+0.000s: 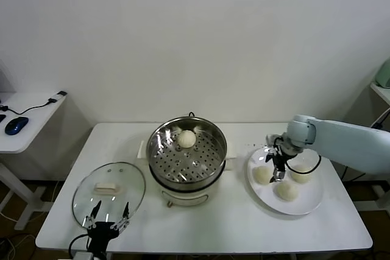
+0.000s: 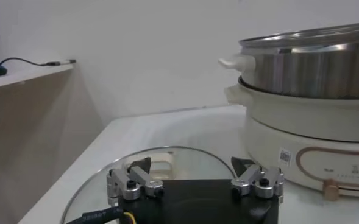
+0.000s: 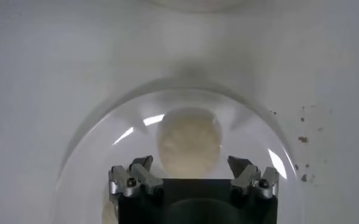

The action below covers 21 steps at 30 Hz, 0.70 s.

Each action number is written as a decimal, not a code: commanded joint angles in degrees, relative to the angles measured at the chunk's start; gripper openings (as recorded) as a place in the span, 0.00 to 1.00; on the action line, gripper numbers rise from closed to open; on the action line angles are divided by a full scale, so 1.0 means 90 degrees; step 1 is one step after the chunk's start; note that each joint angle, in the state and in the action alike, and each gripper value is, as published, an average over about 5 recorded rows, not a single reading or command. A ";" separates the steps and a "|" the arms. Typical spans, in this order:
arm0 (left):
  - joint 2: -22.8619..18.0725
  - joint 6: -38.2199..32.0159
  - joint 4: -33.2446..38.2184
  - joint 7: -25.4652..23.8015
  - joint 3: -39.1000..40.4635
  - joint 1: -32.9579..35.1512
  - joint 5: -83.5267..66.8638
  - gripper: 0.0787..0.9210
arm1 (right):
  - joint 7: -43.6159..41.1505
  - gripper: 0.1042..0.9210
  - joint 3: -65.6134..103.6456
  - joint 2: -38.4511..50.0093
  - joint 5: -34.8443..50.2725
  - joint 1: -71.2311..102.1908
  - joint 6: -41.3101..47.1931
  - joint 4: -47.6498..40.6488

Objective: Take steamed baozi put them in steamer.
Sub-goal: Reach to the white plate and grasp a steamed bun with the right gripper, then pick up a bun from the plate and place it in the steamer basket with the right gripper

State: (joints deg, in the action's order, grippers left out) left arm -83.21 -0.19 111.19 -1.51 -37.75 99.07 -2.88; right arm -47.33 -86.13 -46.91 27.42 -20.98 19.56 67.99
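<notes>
Right claw open above partly hidden baozi.

Cream-white baozi, shiny perforated steel steamer, white plate

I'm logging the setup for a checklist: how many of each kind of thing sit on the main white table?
Baozi: 4 (1 in the steamer, 3 on the plate)
Steamer: 1
Glass lid: 1
White plate: 1
Total: 7
</notes>
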 commanded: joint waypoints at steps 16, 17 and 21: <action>-0.0007 0.0007 0.0100 0.0011 -0.0007 0.0061 0.0037 0.88 | -0.0258 0.65 -0.0393 0.0077 0.0399 -0.1194 0.0046 0.0368; -0.0006 0.0010 0.0115 0.0011 -0.0010 0.0070 0.0038 0.88 | -0.0364 0.65 -0.0669 0.0079 0.0561 -0.1650 -0.0012 0.0440; -0.0002 0.0017 0.0159 0.0012 -0.0012 0.0106 0.0043 0.88 | -0.0831 0.65 -0.1688 -0.0119 0.1332 -0.3487 -0.0192 0.0584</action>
State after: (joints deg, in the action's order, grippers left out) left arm -83.26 -0.07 112.61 -1.40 -37.79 100.12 -2.49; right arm -49.89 -89.81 -47.32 30.88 -30.09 19.48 69.88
